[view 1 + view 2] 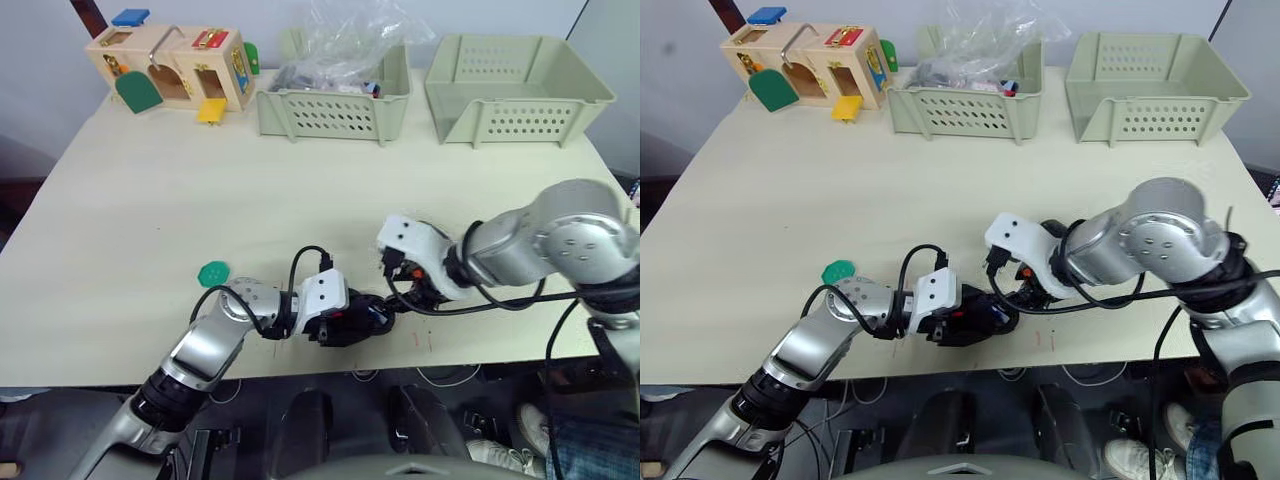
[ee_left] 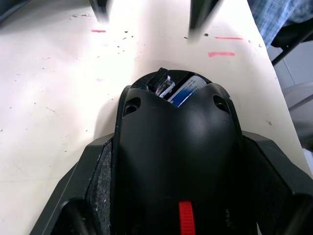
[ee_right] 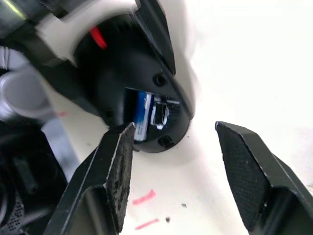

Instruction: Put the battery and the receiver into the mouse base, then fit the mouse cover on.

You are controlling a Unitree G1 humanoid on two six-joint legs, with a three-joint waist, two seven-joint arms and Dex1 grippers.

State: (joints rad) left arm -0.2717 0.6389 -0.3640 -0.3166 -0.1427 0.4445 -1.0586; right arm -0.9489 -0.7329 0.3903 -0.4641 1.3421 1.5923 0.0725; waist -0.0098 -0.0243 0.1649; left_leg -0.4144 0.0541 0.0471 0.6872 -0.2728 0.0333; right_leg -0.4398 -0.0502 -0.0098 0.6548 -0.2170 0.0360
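The black mouse base lies on the table near its front edge, with my left gripper shut on its sides. Its rear compartment is uncovered. In it sit the blue battery and, beside that, the small silver-and-black receiver. A red scroll wheel shows on the mouse base. My right gripper is open just behind the base's rear end, its fingers apart and touching nothing. The mouse cover is mostly hidden behind my right gripper.
A green round piece lies left of my left arm. At the back stand a wooden latch box, a basket holding a plastic bag, and an empty basket. Red marks sit by the front edge.
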